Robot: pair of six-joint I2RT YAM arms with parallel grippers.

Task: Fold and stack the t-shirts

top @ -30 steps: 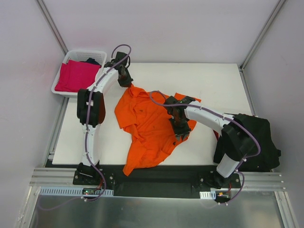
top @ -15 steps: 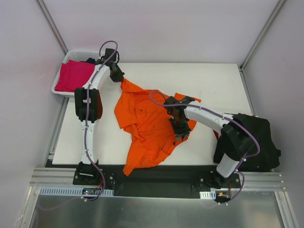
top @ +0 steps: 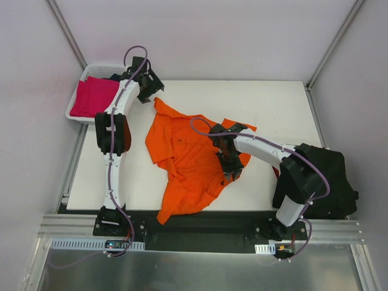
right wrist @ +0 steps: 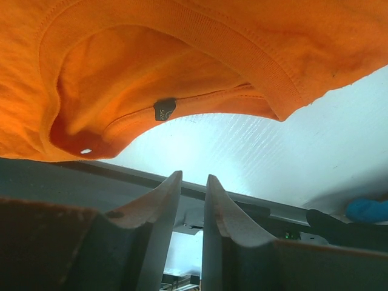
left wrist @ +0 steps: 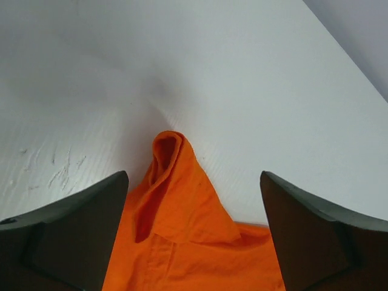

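Orange shirt: lies crumpled and unfolded across the middle of the table, one corner drawn out toward the far left, hem reaching past the near edge. Left gripper: hangs above that corner, fingers spread wide, touching nothing. Right gripper: sits low by the collar, fingers almost together; cannot tell whether pinching cloth. Likely trouble: curling back of the unpinned corner, spoiling the flat spread; bunching at the collar from a fold snagged under a moving arm; sliding off the table under the pull of the overhanging hem.
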